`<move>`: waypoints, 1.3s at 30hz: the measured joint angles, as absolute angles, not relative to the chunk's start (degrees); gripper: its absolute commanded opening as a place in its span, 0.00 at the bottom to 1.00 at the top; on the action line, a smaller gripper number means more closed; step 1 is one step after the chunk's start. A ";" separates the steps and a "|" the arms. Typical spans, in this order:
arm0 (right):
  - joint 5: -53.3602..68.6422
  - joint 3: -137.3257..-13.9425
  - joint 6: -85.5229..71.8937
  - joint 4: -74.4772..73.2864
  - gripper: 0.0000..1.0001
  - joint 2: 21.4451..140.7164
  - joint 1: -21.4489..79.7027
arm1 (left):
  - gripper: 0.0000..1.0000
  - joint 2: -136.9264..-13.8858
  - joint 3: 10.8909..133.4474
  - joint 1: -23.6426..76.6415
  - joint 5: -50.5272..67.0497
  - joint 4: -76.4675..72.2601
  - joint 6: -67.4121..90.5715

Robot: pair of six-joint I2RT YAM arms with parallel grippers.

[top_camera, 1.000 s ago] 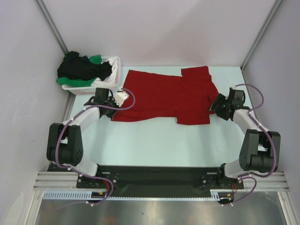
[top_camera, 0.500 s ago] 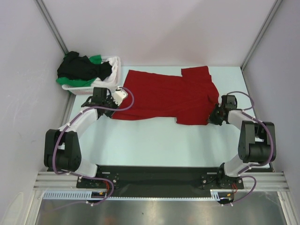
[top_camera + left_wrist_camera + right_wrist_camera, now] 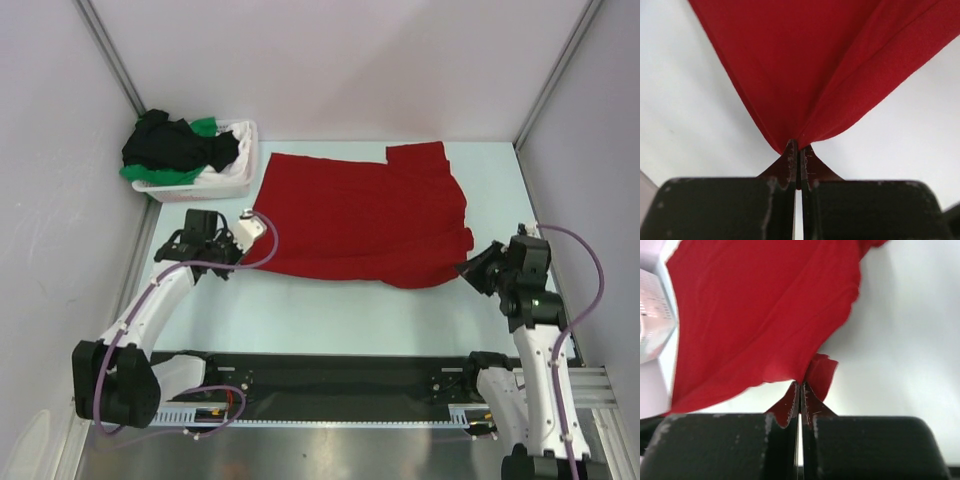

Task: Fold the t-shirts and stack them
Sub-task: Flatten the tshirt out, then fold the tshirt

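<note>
A bright red t-shirt [image 3: 360, 215] lies spread across the pale table, partly lifted along its near edge. My left gripper [image 3: 258, 240] is shut on the shirt's near left corner; in the left wrist view the red cloth [image 3: 815, 65] fans out from the closed fingertips [image 3: 792, 150]. My right gripper [image 3: 468, 268] is shut on the near right corner, and the right wrist view shows the cloth [image 3: 760, 315] bunched at its tips [image 3: 801, 386]. Black [image 3: 170, 145] and green [image 3: 205, 127] t-shirts sit heaped in the basket.
The white laundry basket [image 3: 240, 170] stands at the back left, close to the red shirt's far left corner; its side shows at the left in the right wrist view [image 3: 655, 315]. Grey walls enclose the table on three sides. Bare table lies between the shirt and the arm bases.
The right gripper closed on the shirt's right corner. Both arms then drew back toward the near edge, lifting the shirt's near hem.
</note>
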State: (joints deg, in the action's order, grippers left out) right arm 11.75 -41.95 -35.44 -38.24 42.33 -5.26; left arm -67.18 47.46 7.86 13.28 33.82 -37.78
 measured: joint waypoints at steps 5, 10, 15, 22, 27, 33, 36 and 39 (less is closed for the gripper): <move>13.65 -42.00 -41.78 -49.28 0.00 34.06 -5.26 | 0.00 -64.38 43.62 9.13 14.20 40.38 -39.33; 13.96 -42.70 -44.47 -58.48 0.00 30.72 -5.26 | 0.00 -62.74 42.63 9.52 15.31 46.26 -40.07; 12.23 -43.68 -43.22 -57.95 0.00 32.95 -5.34 | 0.00 -64.10 42.68 9.52 15.18 44.47 -39.44; 8.29 -43.70 -35.90 -41.45 0.00 47.81 -6.61 | 0.00 -75.13 48.38 9.52 13.23 36.51 -37.45; 7.88 -43.62 -30.33 -28.49 0.00 59.16 -7.62 | 0.00 -83.90 54.04 9.52 11.25 30.81 -36.40; 8.19 -43.64 -25.21 -17.80 0.00 70.28 -8.08 | 0.00 -90.80 58.57 9.52 9.34 27.49 -34.92; 8.45 -44.18 -23.59 -14.55 0.00 74.83 -8.38 | 0.00 -93.56 60.84 9.52 8.64 26.83 -34.30; 8.84 -45.98 -22.37 -12.88 0.00 78.61 -8.73 | 0.00 -95.68 62.43 9.58 7.77 26.04 -33.65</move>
State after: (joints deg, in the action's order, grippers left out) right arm 8.84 -45.98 -22.37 -12.88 78.61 -8.73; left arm -95.68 62.43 9.58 7.77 26.04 -33.65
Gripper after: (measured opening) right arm 0.010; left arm 0.014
